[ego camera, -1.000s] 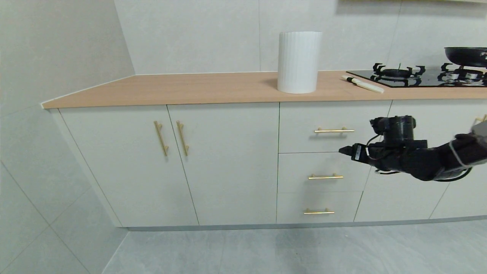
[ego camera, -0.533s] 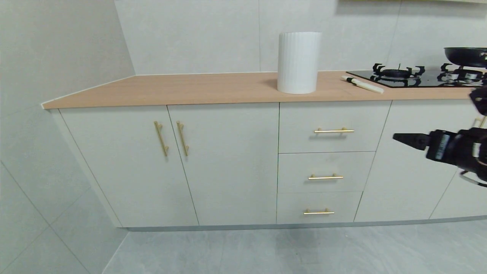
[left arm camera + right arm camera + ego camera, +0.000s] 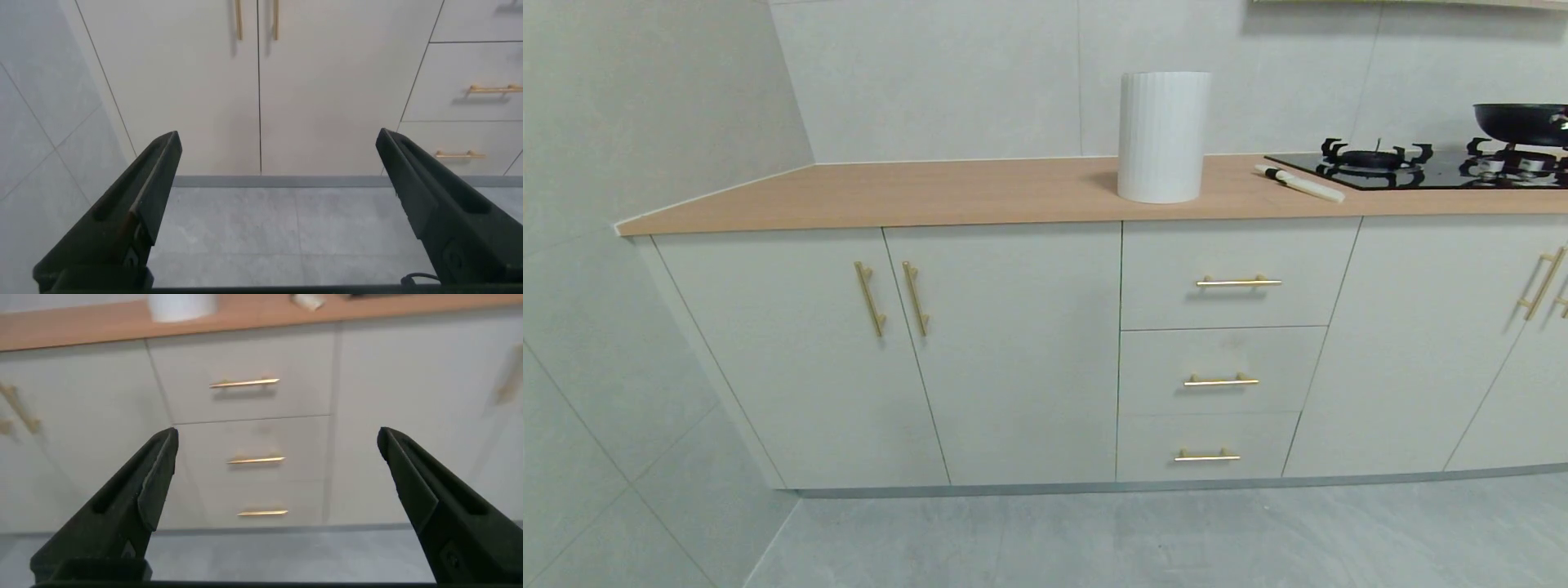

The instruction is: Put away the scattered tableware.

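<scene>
While the left gripper [image 3: 278, 139] hangs low over the grey floor tiles [image 3: 270, 233] with its two fingers spread wide and nothing between them, the right gripper [image 3: 276, 434] is likewise parted and empty, facing the stack of three drawers [image 3: 1225, 351]. Each drawer carries one horizontal gold handle, three in all, one above the other. Beyond the left gripper stand two cupboard doors [image 3: 792, 359], each with one upright gold handle, the pair of handles close together on either side of the seam between the doors. On the other side of the drawers comes a plain panel, and then, at the right edge of the head view, one upright handle [image 3: 1539, 282] seen whole and a second cut off by the edge. Above all of this runs the wooden countertop [image 3: 915, 192]. On it stands one tall white ribbed container [image 3: 1162, 135], upright, over the drawer stack. The one piece of scattered tableware, a cream-coloured utensil [image 3: 1298, 181] with a dark mark near one end, lies flat on the countertop between the container and the black hob [image 3: 1429, 173], just beside the hob's corner and apart from the container. The hob has two burner grates, and one black pan [image 3: 1523, 121] sits on the right-hand one.
</scene>
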### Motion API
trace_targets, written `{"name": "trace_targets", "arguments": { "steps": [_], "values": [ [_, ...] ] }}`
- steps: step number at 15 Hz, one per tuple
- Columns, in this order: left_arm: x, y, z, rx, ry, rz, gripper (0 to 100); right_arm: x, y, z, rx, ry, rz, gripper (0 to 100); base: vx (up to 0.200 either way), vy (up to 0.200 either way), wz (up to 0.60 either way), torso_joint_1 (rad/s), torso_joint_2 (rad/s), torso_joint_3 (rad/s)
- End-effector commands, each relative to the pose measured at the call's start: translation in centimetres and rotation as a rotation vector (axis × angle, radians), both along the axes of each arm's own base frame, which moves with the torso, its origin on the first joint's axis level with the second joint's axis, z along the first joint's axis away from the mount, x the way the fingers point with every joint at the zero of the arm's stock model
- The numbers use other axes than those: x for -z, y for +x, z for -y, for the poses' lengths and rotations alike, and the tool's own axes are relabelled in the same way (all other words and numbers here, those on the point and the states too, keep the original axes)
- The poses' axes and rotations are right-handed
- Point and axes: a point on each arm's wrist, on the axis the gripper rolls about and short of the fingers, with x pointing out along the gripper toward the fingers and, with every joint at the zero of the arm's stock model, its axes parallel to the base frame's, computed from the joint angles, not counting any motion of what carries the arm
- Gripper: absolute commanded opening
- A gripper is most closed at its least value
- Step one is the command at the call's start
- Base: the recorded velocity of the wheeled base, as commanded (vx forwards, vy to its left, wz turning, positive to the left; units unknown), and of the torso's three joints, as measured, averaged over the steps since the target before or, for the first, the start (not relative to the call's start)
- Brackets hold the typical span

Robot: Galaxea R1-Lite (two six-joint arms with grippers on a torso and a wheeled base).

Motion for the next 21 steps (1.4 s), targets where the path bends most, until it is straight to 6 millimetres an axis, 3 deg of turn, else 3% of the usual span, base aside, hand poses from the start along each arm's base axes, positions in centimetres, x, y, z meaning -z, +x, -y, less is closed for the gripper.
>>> {"name": "trace_targets", "arguments": {
  "steps": [1, 2, 3, 7, 10, 11, 15, 21],
  "values": [
    [0.0, 0.0, 0.0, 0.0, -0.001, 0.0, 100, 2.7, -4.3, 0.6, 0.03, -0.012, 0.085, 100, 0.0, 0.0, 0.0, 0.0, 0.0, 0.0],
    [0.0, 0.0, 0.0, 0.0, -0.001, 0.0, 100, 3.9, -6.2, 0.9, 0.045, -0.015, 0.118, 100, 0.0, 0.0, 0.0, 0.0, 0.0, 0.0],
    [0.0, 0.0, 0.0, -0.001, -0.001, 0.0, 100, 4.4, -6.6, 0.9, 0.066, -0.026, 0.126, 100, 0.0, 0.0, 0.0, 0.0, 0.0, 0.0],
    [0.0, 0.0, 0.0, -0.001, -0.001, 0.0, 100, 5.4, -6.1, 0.9, 0.145, -0.027, 0.093, 100, 0.0, 0.0, 0.0, 0.0, 0.0, 0.0],
    [0.0, 0.0, 0.0, -0.001, -0.001, 0.0, 100, 6.9, -7.0, 0.4, 0.208, -0.059, 0.11, 100, 0.0, 0.0, 0.0, 0.0, 0.0, 0.0],
    [0.0, 0.0, 0.0, 0.0, -0.001, 0.0, 100, 7.2, -6.9, 0.4, 0.208, -0.072, 0.108, 100, 0.0, 0.0, 0.0, 0.0, 0.0, 0.0],
    [0.0, 0.0, 0.0, -0.001, -0.001, 0.0, 100, 12.0, -4.8, 0.4, 0.168, -0.086, -0.01, 100, 0.0, 0.0, 0.0, 0.0, 0.0, 0.0],
    [0.0, 0.0, 0.0, -0.001, -0.001, 0.0, 100, 12.0, -4.8, 0.0, -0.002, -0.08, 0.003, 100, 0.0, 0.0, 0.0, 0.0, 0.0, 0.0]
  ]
}}
